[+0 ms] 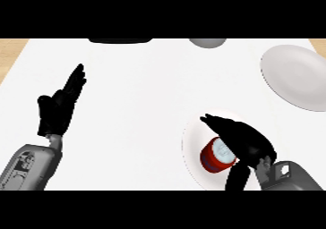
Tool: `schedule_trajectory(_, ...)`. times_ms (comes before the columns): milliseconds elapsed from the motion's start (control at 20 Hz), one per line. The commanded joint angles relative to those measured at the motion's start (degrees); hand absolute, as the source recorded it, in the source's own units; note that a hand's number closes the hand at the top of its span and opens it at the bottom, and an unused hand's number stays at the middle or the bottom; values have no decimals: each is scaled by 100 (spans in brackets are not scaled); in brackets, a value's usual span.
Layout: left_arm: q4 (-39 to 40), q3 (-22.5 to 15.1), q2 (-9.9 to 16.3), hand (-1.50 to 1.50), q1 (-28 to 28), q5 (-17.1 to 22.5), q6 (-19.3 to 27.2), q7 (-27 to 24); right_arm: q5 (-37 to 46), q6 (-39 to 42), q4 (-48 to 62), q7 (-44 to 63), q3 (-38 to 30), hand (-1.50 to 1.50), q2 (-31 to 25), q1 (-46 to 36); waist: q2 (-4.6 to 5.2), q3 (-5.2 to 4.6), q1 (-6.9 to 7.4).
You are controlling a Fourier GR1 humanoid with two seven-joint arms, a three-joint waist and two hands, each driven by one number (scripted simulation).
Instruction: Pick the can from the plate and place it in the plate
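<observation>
We're looking straight down on the white desk [146, 89] here. Our right hand [242, 136] is down at the lower right, over the near white plate [192, 147], with its fingers arched over the red can [217, 156] and the thumb coming up along the can's right side. So the hand is still open around the can, which is still sitting inside that plate, tipped so we see its pale lid facing up and to the right. Can't tell whether the can has left the plate surface at all.

Our left hand [60, 105] is off on the left side of the desk, fingers straight and pointing away from us, holding nothing, well apart from everything else.

The second plate [298, 76], a greyish one, sits at the far right of the desk, well apart from the near plate. At the far edge we also get a grey rounded thing [207, 42] and a dark flat shape [119, 40], both cut off by the view, so we can't say what they are.
</observation>
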Motion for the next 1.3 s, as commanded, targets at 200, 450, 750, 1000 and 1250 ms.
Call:
schedule_trajectory(200,253,289,-343,0,-128,-367,-119,-94,652,198,1046,-536,-340,-150,605,-211,4,-1,-1)
schedule_trajectory(450,-60,412,-358,0,159,-427,-410,-73,1211,-47,544,-1133,-167,150,461,612,-4,0,-16)
schedule_trajectory(750,-338,493,-405,0,277,-648,-459,175,1759,-295,685,-1503,-396,150,611,478,-7,0,-3)
schedule_trajectory(1000,-605,635,-483,0,353,-684,-609,326,2122,-546,907,-1819,-562,150,875,510,-7,0,-2)
schedule_trajectory(1250,-209,794,-422,0,404,-576,-571,15,1778,-1076,896,-2410,-2111,150,-431,899,-11,10,-209)
